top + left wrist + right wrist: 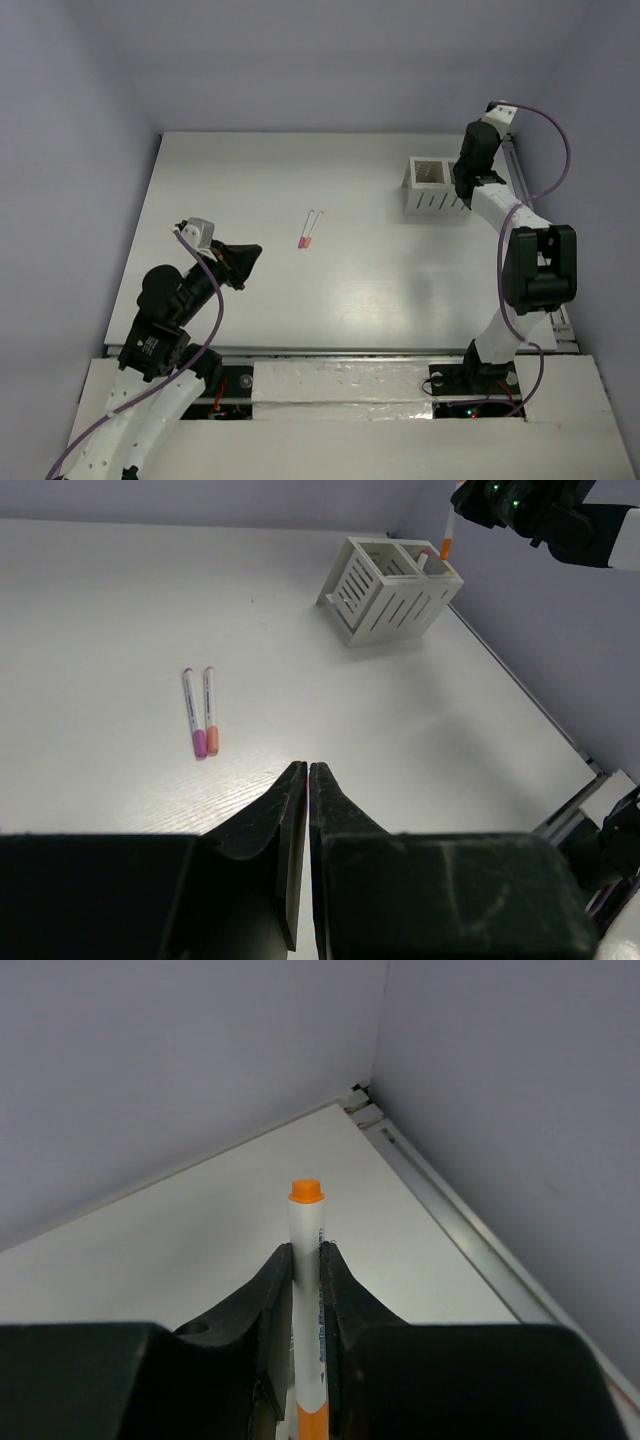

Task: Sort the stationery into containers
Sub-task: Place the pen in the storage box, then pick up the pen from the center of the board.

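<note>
My right gripper (306, 1252) is shut on a white pen (306, 1222) with orange ends, which stands upright between its fingers. In the left wrist view this pen (447, 538) hangs just above the far compartment of the white slotted container (390, 595); a pinkish tip (423, 556) shows inside that compartment. Two more pens lie side by side mid-table, one with a pink cap (192, 712) and one with an orange cap (210, 712). My left gripper (305, 770) is shut with nothing in it, well above the table, short of those pens (308, 231).
The container (432, 187) sits at the table's back right, close to the right edge rail (520, 180). Purple walls enclose the table at the back and on both sides. The right arm (520, 250) reaches along the right side.
</note>
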`<action>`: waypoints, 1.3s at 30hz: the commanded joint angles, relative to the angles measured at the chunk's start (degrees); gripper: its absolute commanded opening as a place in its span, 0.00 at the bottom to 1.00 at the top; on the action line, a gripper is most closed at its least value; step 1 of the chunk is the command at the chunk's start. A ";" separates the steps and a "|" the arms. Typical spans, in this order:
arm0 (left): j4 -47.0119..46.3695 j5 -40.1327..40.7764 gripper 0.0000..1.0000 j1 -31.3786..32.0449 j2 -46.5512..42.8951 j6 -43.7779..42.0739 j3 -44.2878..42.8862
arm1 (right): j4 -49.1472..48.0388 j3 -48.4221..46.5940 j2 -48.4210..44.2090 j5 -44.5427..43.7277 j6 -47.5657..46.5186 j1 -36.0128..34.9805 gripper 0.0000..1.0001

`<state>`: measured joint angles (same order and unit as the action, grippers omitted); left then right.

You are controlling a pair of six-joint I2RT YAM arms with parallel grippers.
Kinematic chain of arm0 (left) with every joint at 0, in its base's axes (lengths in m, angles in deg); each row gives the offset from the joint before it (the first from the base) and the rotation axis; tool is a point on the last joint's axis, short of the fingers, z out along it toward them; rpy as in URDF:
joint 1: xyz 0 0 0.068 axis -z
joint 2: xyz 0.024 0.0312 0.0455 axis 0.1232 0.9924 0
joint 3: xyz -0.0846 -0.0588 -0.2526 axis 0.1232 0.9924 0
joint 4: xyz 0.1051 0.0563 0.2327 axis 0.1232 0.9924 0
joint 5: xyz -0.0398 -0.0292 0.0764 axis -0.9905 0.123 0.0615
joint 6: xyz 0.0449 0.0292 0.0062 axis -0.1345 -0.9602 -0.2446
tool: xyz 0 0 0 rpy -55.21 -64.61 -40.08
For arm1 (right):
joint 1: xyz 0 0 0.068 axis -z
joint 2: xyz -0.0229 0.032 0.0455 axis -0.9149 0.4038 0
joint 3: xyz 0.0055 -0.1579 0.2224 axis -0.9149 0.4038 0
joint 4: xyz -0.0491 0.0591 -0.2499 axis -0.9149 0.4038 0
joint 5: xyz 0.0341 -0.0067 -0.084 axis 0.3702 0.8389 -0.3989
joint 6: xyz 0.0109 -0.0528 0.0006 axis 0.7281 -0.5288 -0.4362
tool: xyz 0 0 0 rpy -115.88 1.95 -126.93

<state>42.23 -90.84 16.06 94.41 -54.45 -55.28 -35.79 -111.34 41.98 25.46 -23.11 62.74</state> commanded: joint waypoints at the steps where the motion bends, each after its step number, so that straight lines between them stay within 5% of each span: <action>1: -2.09 -0.71 0.03 -0.28 0.67 -0.58 -2.00 | -7.60 -4.57 1.96 -4.03 -7.65 0.19 0.00; 7: -2.00 -0.62 0.02 -0.28 0.94 -0.66 -1.91 | -5.14 -2.82 1.79 -2.97 -2.47 0.19 0.03; 13: -2.18 -0.71 0.02 -0.28 0.50 -0.66 -1.91 | -4.52 1.31 -1.64 -1.39 0.52 -1.47 0.27; 23: -2.18 -0.62 0.03 -0.28 -0.73 -0.58 -1.83 | 0.48 0.88 -3.03 -1.39 0.96 -3.85 0.48; 25: -2.27 -0.62 0.03 -0.28 -0.82 -0.66 -1.91 | 1.80 1.14 -4.88 0.53 2.98 -5.60 0.42; 27: -2.27 -0.62 0.02 -0.28 -0.82 -0.66 -1.91 | 5.47 0.97 -7.34 4.66 5.51 -7.88 0.04; 34: -1.92 1.14 0.00 -0.28 -0.82 -0.23 -1.74 | 14.90 -0.44 -2.28 13.64 13.78 -29.65 0.00; 37: -1.57 2.19 0.00 -0.28 -0.91 -0.14 -1.83 | 17.09 -1.40 1.69 15.57 17.99 -33.81 0.17; 39: -1.65 2.11 0.00 -0.28 -0.91 -0.14 -1.74 | 18.06 -2.46 5.12 17.59 20.63 -36.28 0.53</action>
<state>42.25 -89.48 16.06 94.02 -54.45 -55.28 -23.03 -111.95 43.31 39.55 -8.60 27.27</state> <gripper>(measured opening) 0.003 0.432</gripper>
